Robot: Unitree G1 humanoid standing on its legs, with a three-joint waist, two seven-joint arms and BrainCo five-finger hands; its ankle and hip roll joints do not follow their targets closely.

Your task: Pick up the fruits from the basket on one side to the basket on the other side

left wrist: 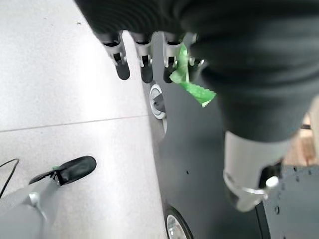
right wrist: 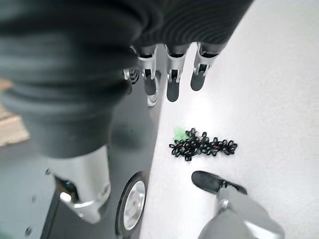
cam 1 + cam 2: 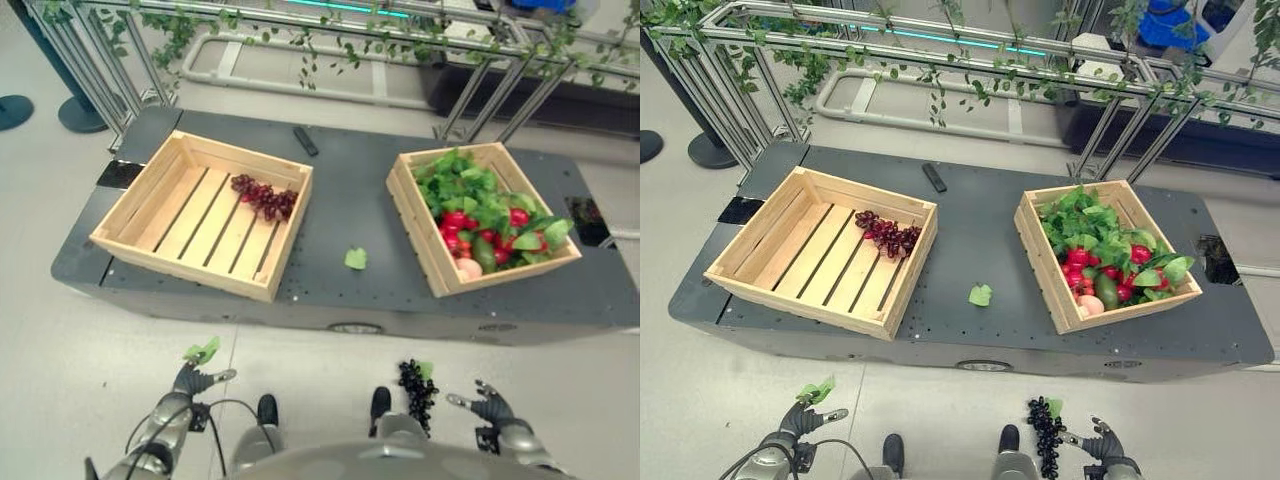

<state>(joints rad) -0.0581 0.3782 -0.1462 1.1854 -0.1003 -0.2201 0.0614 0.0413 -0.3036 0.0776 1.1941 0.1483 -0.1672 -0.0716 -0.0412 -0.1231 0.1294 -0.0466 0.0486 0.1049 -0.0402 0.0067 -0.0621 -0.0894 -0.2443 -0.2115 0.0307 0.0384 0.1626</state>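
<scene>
The left wooden basket [image 3: 178, 262] holds one bunch of red grapes [image 3: 265, 197]. The right wooden basket [image 3: 416, 236] is heaped with leafy greens [image 3: 462, 185], red fruits [image 3: 455, 222], a green avocado and a peach. A bunch of dark grapes [image 3: 417, 390] lies on the floor in front of the table, also seen as grapes [image 2: 202, 146] past my right hand's fingers. My right hand [image 3: 492, 405] hangs low beside them, open and holding nothing. My left hand [image 3: 190, 382] hangs low at the left, fingers straight, with a green leaf [image 1: 187, 79] clinging at its fingertips.
Both baskets stand on a dark low table [image 3: 350, 205]. A loose green leaf [image 3: 356, 259] lies between them near the front edge, and a small black bar [image 3: 305, 140] lies at the back. Metal railings with vines stand behind the table.
</scene>
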